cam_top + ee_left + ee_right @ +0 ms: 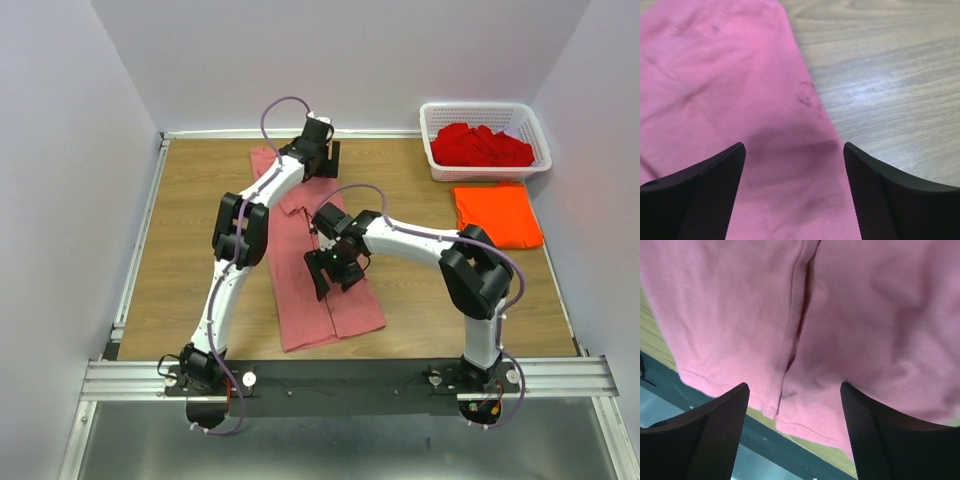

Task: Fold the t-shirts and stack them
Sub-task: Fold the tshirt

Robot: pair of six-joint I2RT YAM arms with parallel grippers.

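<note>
The salmon-pink t-shirt [325,300] lies as a long strip with both sides folded in, running from the far middle of the table to the near edge. My left gripper [327,158] is open and empty over its far end; the left wrist view shows pink cloth [730,100] between my fingers. My right gripper [335,272] is open and empty above the strip's middle; the right wrist view shows the seam where the two folded sides meet [795,325] and the near hem. A folded bright orange t-shirt [497,213] lies at the right. Deep red t-shirts [480,146] fill the basket.
A white lattice basket [535,128] stands in the far right corner. The wooden table [190,230] is walled in white on three sides. A metal rail [340,375] with both arm bases runs along the near edge.
</note>
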